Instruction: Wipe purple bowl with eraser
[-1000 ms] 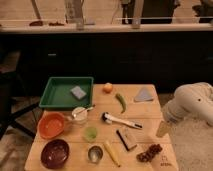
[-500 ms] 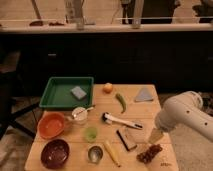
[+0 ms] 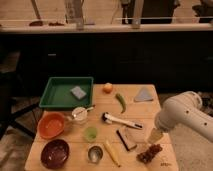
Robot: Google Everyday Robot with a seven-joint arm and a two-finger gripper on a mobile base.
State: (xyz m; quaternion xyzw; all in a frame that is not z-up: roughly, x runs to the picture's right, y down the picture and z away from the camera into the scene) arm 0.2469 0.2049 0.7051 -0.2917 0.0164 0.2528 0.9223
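Note:
The purple bowl (image 3: pixel 55 153) sits at the front left corner of the wooden table (image 3: pixel 162 162). Right of the table's middle lies the eraser (image 3: pixel 126 139), a small block with a tan top and a black side. My white arm reaches in from the right. Its gripper (image 3: pixel 155 135) hangs open over the table's right front part, to the right of the eraser and just above a bunch of dark grapes (image 3: pixel 150 153). Nothing is held in it.
A green tray (image 3: pixel 59 98) holding a grey-blue sponge (image 3: pixel 78 92) stands at the back left. An orange bowl (image 3: pixel 51 125), white cup (image 3: pixel 80 114), green cup (image 3: pixel 90 133), metal cup (image 3: pixel 95 153), handled brush (image 3: pixel 120 121), green pepper (image 3: pixel 121 102), orange fruit (image 3: pixel 107 88) and yellow banana (image 3: pixel 112 152) crowd the table.
My arm has swung left and downward from the table's right edge, bringing the gripper in over the table near the grapes. The objects on the table have not moved.

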